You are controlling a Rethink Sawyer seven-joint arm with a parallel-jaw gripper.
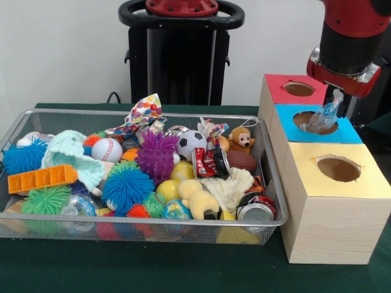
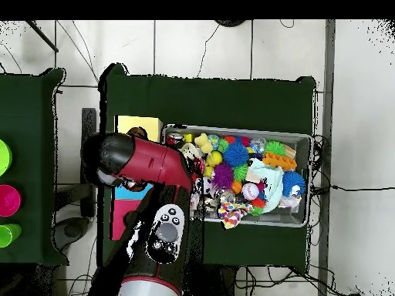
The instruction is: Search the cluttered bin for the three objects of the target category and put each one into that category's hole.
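Front view only: gripper (image 1: 333,104) clamped on crumpled clear plastic (image 1: 322,117) above blue box hole (image 1: 314,121); overhead hides both under arm. Bin (image 1: 269,221) left of boxes, on green tablecloth (image 1: 183,268); tiled floor (image 2: 200,46).

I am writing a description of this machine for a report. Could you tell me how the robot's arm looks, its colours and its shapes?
The arm is glossy red with rounded black joints. From above, a grey oval panel with round buttons sits on a black section. In the front view, a silver band rings the wrist.
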